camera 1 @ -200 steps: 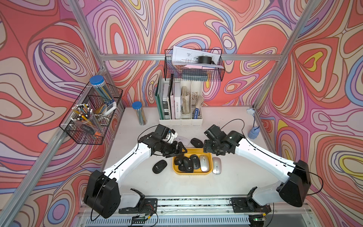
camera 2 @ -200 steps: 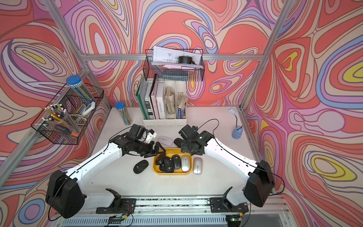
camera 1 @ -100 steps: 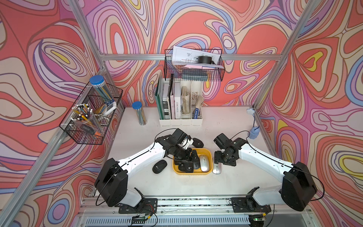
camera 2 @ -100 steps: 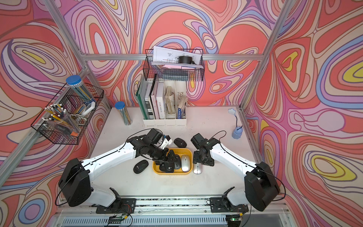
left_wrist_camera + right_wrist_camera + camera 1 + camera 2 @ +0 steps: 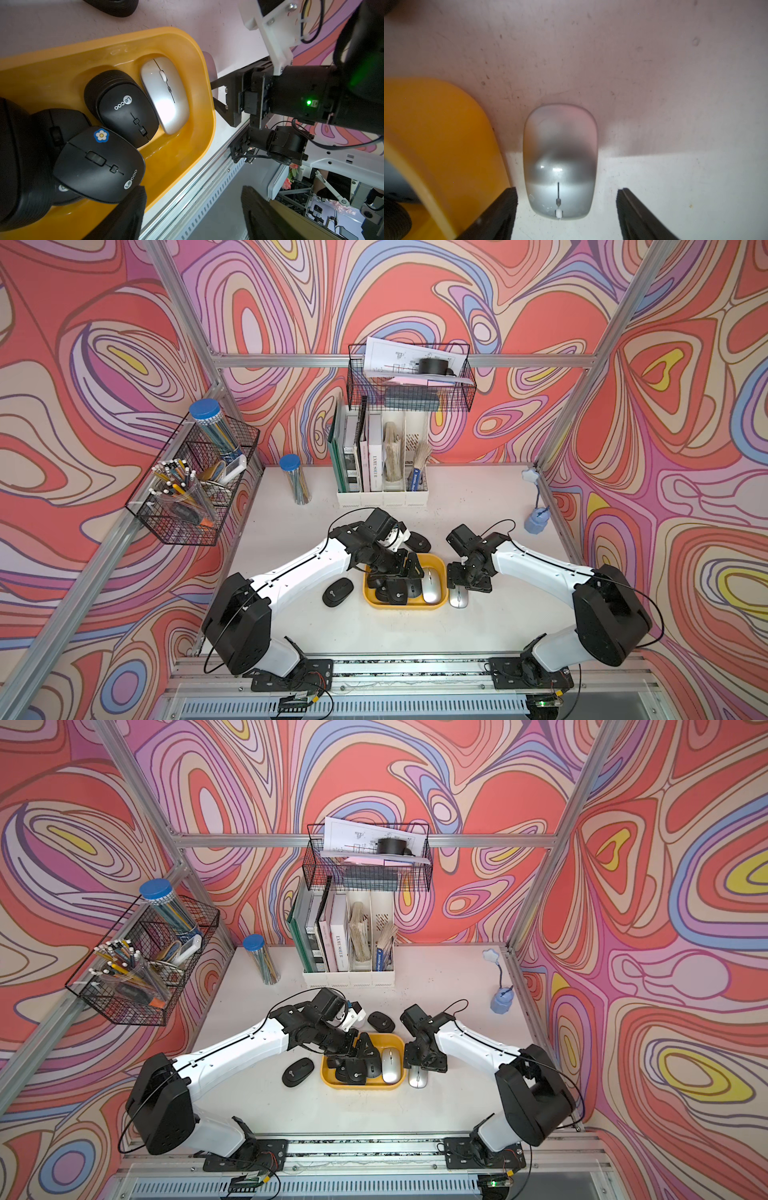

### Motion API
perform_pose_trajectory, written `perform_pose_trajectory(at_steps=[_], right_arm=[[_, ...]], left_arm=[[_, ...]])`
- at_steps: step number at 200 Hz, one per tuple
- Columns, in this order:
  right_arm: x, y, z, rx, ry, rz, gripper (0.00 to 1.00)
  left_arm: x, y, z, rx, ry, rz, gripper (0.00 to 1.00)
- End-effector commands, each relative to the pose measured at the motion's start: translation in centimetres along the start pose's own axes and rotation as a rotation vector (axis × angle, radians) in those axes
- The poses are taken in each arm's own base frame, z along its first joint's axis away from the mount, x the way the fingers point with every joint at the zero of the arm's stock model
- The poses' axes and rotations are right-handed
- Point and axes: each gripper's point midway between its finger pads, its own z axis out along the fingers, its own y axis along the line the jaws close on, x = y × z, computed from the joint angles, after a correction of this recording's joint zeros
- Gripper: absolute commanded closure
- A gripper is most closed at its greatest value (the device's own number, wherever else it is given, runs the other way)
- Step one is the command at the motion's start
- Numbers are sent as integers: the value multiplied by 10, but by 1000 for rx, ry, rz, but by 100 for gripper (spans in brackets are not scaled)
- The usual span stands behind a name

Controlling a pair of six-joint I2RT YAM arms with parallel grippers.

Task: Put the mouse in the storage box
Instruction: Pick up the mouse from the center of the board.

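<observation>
**Hidden / unclear**
- left gripper (image 5: 193, 188): only two finger stubs show, at the lower edge of the left wrist view. In both top views its body covers the upper-left part of the storage box (image 5: 405, 605).
- buried black mouse (image 5: 56, 128): in box, mostly under flower-sticker mouse (image 5: 99, 164).
- Lecoo mouse (image 5: 124, 108) and boxed silver mouse (image 5: 165, 95): in box, fully seen.
- rear black mouse (image 5: 419, 542): above box in a top view, partly covered by L wrist.
- Right wrist view is blurred, w/ box cut off at its left edge.

**Task item**
- loose silver mouse (image 5: 560, 162): on table (image 5: 415, 639), outside box, just beside its right rim.

**Arms**
- L arm (image 5: 307, 568): reaches in from lower left, wrist bent down over box. Jaws apart, nothing between.
- R arm (image 5: 536, 568): reaches in from lower right. right gripper (image 5: 566, 190) points down astride loose silver mouse. Jaws released, gap each side.
</observation>
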Motion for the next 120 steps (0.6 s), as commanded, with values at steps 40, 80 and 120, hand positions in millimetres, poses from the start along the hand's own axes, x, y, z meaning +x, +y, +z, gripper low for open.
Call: perform_pose_trajectory(at_steps=[40,80,120], right_arm=[[-7,8,15,-13,16,-4,22],[-4,4,21,13,36,7,26],[1,-2,28,43,60,10,32]], left_arm=[[-4,0,-5,-31,-8,24,22],[-2,1,-2,-23,1,17,22],[5,-4,16,21,44,4,22]])
